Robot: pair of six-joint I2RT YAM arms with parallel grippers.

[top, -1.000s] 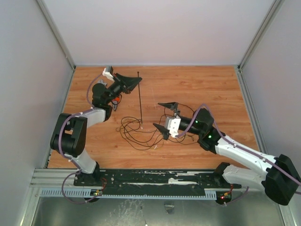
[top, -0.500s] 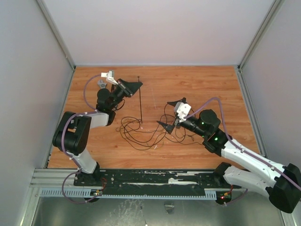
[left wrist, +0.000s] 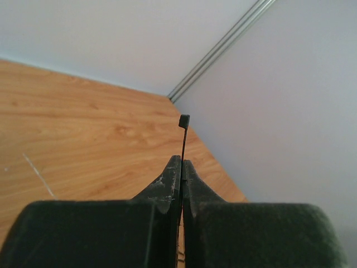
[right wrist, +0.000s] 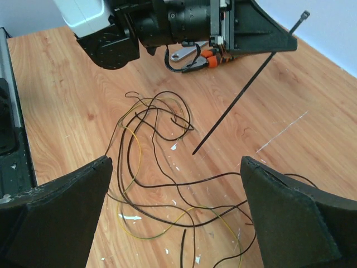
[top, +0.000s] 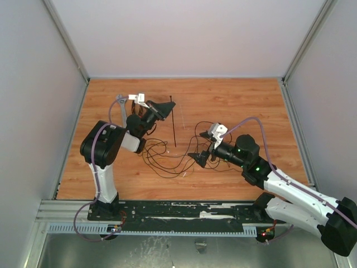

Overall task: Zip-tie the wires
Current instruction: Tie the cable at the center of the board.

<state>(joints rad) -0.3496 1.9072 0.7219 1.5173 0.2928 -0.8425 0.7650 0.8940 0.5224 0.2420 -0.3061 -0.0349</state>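
Observation:
The wires (top: pixel 167 159) lie in loose black and olive-yellow loops on the wooden table, also below my right gripper in the right wrist view (right wrist: pixel 162 167). My left gripper (top: pixel 167 105) is shut on the zip tie (top: pixel 174 125), a straight black strip held above the table with its tail pointing toward the wires. In the left wrist view the strip's head (left wrist: pixel 184 120) sticks out past the closed fingertips (left wrist: pixel 182 167). In the right wrist view the zip tie (right wrist: pixel 245 92) slants over the table. My right gripper (top: pixel 205 144) is wide open and empty above the wires' right side.
Orange-handled pliers (right wrist: pixel 201 56) lie on the table under the left arm. White side walls and metal corner posts (top: pixel 67 39) enclose the table (top: pixel 251 106). A black rail (top: pixel 184 211) runs along the near edge.
My left gripper has swung right and nearer with the zip tie. My right gripper has turned and shifted toward the wires, staying open.

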